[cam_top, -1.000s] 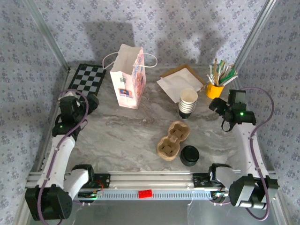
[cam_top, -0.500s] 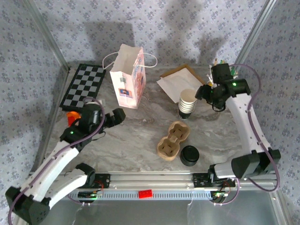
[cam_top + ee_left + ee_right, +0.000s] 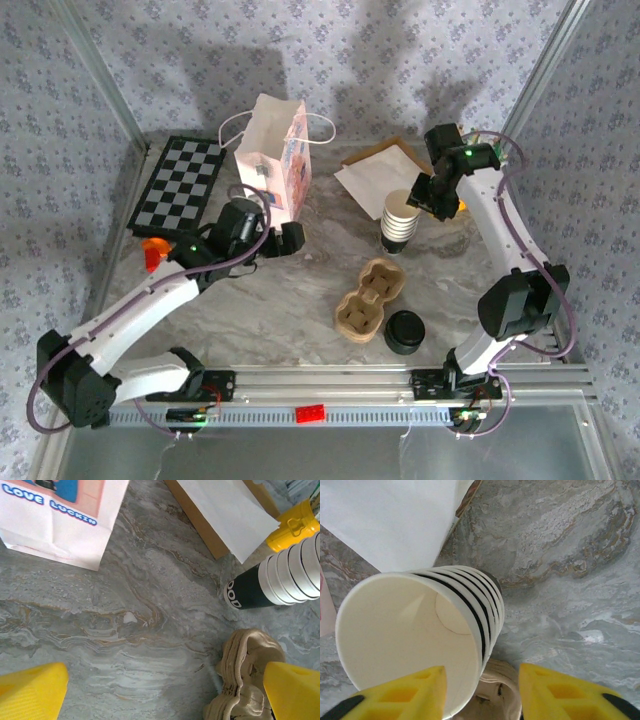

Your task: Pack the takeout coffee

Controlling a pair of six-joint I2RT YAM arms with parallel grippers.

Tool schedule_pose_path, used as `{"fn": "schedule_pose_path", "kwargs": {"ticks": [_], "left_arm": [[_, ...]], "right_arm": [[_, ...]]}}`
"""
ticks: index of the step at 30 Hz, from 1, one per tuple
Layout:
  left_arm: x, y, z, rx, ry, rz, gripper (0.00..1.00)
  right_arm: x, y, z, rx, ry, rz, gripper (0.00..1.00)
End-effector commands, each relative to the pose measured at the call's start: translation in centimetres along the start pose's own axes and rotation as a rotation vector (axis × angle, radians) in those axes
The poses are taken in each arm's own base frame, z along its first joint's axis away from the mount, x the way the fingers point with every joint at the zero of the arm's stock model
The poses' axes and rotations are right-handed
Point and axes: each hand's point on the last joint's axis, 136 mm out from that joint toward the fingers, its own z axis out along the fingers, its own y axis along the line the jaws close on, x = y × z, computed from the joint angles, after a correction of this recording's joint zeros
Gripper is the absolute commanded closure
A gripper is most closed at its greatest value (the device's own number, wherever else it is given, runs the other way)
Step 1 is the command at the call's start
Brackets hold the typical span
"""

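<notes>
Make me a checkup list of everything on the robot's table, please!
Surface: marble table, nothing spilled seen.
Job's things: paper bag upright; cup stack; pulp carrier empty; black lid beside the carrier.
Clutter: checkerboard, orange object, napkins, yellow holder.
Tools: left tool open, hovering between bag and carrier; right tool closing above the cup stack.
Cables: purple cables along both arms, nothing snagged seen.
Surroundings: patterned walls, metal rail in front.

This looks like a robot test cell in a lab: an aluminium frame (image 3: 300, 385) borders a marble-pattern table (image 3: 260, 290), flowered backdrop panels (image 3: 350, 60) surround it, and a checkerboard (image 3: 183, 180) lies at the back.
</notes>
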Motion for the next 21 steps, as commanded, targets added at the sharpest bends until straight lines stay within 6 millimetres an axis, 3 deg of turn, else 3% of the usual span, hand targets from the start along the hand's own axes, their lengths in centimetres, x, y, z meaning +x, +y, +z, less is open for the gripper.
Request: {"fn": "schedule_pose_path", "kwargs": {"ticks": [1, 5, 12, 21], "left_arm": [[-1.3, -2.1, -0.6, 0.046, -0.027, 0.05, 0.0], [-1.6, -2.5, -0.7, 0.05, -0.036, 0.049, 0.0], [-1.9, -2.5, -0.6, 0.043, -0.043, 0.055, 0.0], [-2.8, -3.2, -0.7, 0.039, -0.042, 0.084, 0.0]], "right_arm": [[0.5, -0.2, 0.5, 0.001, 0.032, 0.024, 0.61], [0.1, 0.4, 0.8, -0.015, 0.036, 0.006, 0.72], [0.1, 0.0, 1.5, 0.009, 0.064, 0.004, 0.8], [-1.1, 0.8, -0.2, -0.024, 0.026, 0.01, 0.94]]}}
